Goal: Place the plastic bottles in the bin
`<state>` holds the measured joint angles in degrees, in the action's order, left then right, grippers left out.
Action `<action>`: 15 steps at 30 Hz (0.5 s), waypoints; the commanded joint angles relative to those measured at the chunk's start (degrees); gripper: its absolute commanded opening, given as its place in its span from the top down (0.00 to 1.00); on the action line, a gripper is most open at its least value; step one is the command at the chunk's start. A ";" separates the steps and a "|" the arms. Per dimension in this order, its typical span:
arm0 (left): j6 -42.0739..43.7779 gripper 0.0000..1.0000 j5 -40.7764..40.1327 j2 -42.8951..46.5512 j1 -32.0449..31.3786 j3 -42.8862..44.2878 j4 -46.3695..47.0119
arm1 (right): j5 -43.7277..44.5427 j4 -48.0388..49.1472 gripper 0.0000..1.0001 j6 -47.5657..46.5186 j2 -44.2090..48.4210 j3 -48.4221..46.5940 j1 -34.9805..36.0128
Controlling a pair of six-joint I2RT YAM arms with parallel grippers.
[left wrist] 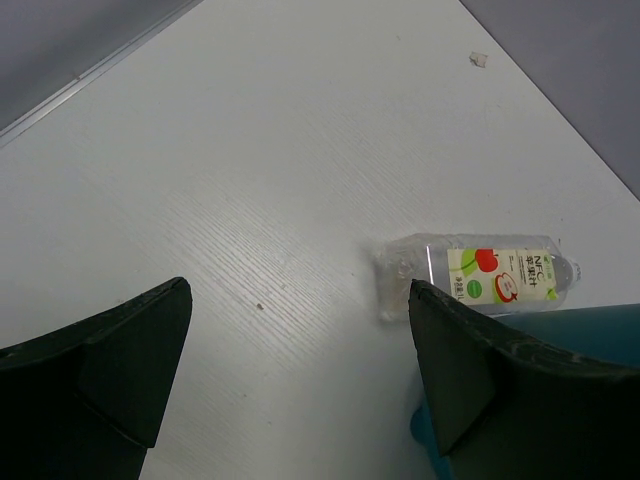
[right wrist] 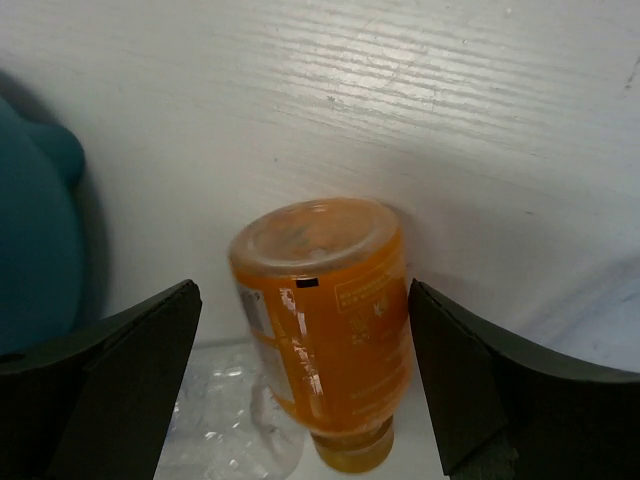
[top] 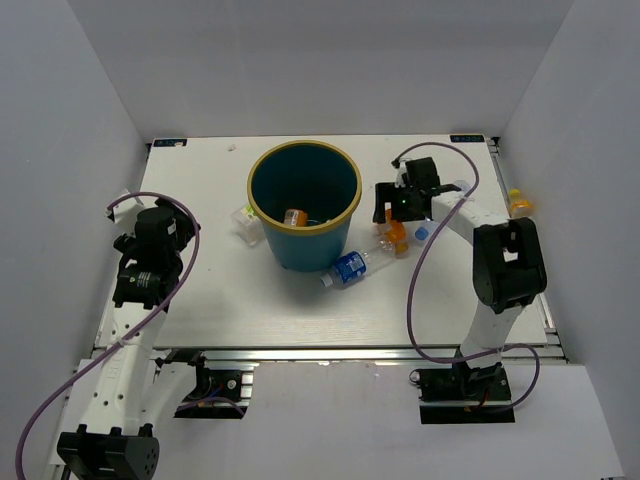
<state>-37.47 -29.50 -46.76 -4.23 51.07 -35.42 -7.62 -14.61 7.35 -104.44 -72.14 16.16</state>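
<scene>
The teal bin stands mid-table with one orange bottle inside. My right gripper is open, its fingers on either side of a second orange bottle that lies right of the bin and leans on a clear bottle. A clear blue-label bottle lies in front of the bin. Another clear bottle is partly hidden under the right arm. My left gripper is open and empty. The white-green label bottle lies ahead of it, against the bin's left side.
A small orange-yellow object sits at the table's right edge. Grey walls close in the table at left, right and back. The bin's teal wall shows at the right of the left wrist view.
</scene>
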 commanded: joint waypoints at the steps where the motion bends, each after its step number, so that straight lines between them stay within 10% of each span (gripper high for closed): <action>1: 0.21 0.02 -0.12 0.36 0.19 0.00 -1.14 | 3.29 2.22 0.12 -1.29 -1.64 0.68 2.72; 15: 0.30 0.02 -1.27 2.20 0.19 2.10 -3.87 | 10.43 -0.24 0.64 2.49 10.21 0.60 3.35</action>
<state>-37.47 -29.82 -45.71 -4.23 51.13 -38.57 0.54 -15.31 9.56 -100.90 -69.84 19.84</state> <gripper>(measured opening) 0.982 0.648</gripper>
